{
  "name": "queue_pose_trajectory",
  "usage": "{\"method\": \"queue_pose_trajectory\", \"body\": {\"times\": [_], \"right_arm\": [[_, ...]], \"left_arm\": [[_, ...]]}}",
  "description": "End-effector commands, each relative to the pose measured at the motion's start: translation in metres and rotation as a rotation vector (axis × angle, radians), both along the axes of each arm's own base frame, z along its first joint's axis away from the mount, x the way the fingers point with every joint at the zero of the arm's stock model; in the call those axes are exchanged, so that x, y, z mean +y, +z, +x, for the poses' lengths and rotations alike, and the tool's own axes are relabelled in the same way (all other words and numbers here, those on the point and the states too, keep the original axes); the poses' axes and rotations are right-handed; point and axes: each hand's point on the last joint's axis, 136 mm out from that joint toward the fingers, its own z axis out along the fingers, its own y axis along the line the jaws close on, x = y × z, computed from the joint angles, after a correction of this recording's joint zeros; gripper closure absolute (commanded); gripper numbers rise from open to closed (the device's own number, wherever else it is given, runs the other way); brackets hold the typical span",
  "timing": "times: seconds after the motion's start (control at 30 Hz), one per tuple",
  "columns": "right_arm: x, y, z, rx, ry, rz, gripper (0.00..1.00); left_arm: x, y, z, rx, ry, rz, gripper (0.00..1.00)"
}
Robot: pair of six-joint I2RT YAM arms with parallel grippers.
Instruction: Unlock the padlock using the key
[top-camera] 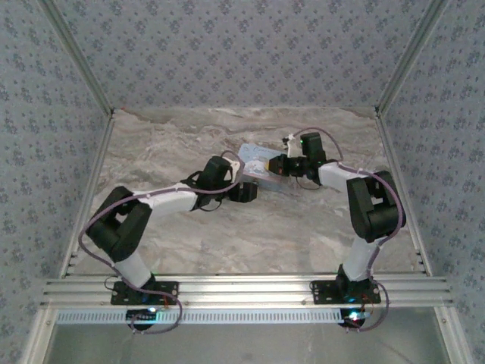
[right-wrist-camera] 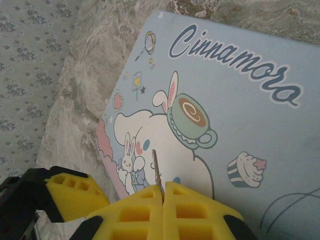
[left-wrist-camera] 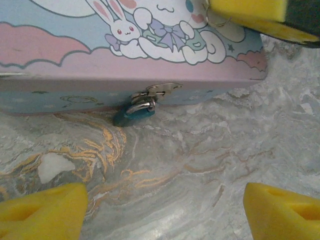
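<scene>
The tiny padlock (left-wrist-camera: 134,112), with a blue body and a silvery loop, hangs from the metal hasp (left-wrist-camera: 160,90) on the front of the pale blue cartoon tin (left-wrist-camera: 75,55). My left gripper (left-wrist-camera: 162,215) is open low over the marble just in front of the padlock, with nothing between its yellow fingers (left-wrist-camera: 40,212). My right gripper (right-wrist-camera: 163,192) hovers above the tin's lid (right-wrist-camera: 235,95) and is shut on the thin key (right-wrist-camera: 156,167), whose blade sticks out past the pads. From above, both grippers, left (top-camera: 246,189) and right (top-camera: 276,165), meet at the tin (top-camera: 256,158).
The tin lies on a marble tabletop (top-camera: 174,144) near the middle back. Patterned walls (top-camera: 227,45) enclose the table on three sides. An aluminium rail (top-camera: 250,292) runs along the near edge. The right gripper's yellow pads (left-wrist-camera: 250,10) show over the tin's right end.
</scene>
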Motion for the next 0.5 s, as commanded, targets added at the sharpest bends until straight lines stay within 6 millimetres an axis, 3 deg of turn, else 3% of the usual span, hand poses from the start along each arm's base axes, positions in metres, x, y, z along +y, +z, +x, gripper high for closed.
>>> {"method": "queue_pose_trajectory", "body": {"times": [0.0,0.23,0.47], "right_arm": [[-0.004,-0.016,-0.007,0.037,-0.002,0.001,0.99],[-0.003,-0.035,-0.024,0.099,-0.01,0.014,0.99],[-0.001,-0.041,-0.034,0.116,-0.007,0.01,0.99]], "left_arm": [[-0.014,0.005,0.008,-0.032,-0.028,-0.022,0.19],[-0.021,-0.008,0.017,-0.035,-0.026,-0.016,0.23],[-0.024,-0.017,0.027,-0.056,-0.014,0.011,0.25]]}}
